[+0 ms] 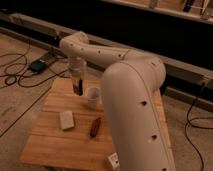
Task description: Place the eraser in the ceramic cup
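My gripper (77, 88) hangs straight down from the wrist over the far left part of the wooden table (47, 142). It is shut on a small dark block, the eraser (77, 90), and holds it well above the tabletop. The white ceramic cup (93, 97) stands upright on the table, close to the gripper's right and a little nearer to the camera. The eraser is beside the cup, not over it.
A pale cream square block (66, 120) and a reddish-brown oblong object (94, 127) lie in front of the cup. A small white thing (113, 161) sits at the front edge. My large white arm (135, 100) hides the table's right side. Cables (20, 75) lie on the floor to the left.
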`<state>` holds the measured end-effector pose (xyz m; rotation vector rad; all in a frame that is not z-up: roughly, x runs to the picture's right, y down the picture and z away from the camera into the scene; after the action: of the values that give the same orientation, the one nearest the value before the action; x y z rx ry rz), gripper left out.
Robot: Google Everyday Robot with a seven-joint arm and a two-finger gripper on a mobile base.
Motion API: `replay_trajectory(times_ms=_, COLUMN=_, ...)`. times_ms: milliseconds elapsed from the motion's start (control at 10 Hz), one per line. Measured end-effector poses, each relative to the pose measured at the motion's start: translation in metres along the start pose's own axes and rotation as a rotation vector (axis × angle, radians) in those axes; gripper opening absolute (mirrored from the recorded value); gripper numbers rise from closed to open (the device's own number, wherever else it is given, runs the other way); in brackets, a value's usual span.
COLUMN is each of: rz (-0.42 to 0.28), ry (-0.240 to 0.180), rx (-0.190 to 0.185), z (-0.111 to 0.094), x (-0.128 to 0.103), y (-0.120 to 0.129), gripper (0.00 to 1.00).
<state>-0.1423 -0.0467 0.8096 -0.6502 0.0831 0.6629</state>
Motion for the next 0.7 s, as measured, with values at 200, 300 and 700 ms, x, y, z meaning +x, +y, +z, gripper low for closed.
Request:
replay_trajectory(times_ms=200, rz=0.036, ry=-0.058, rx=-0.023, z=-0.034, x=0.006, y=-0.011, gripper=0.0)
replay_trajectory(times_ms=300, rz=0.057, ry=-0.087, rx=-0.032, z=-0.049, x=0.009, y=-0.017, gripper=0.0)
replay_trajectory(times_ms=700, rz=0.108, ry=-0.106, rx=-0.024, z=-0.077, x=0.037, y=-0.043, gripper=0.0)
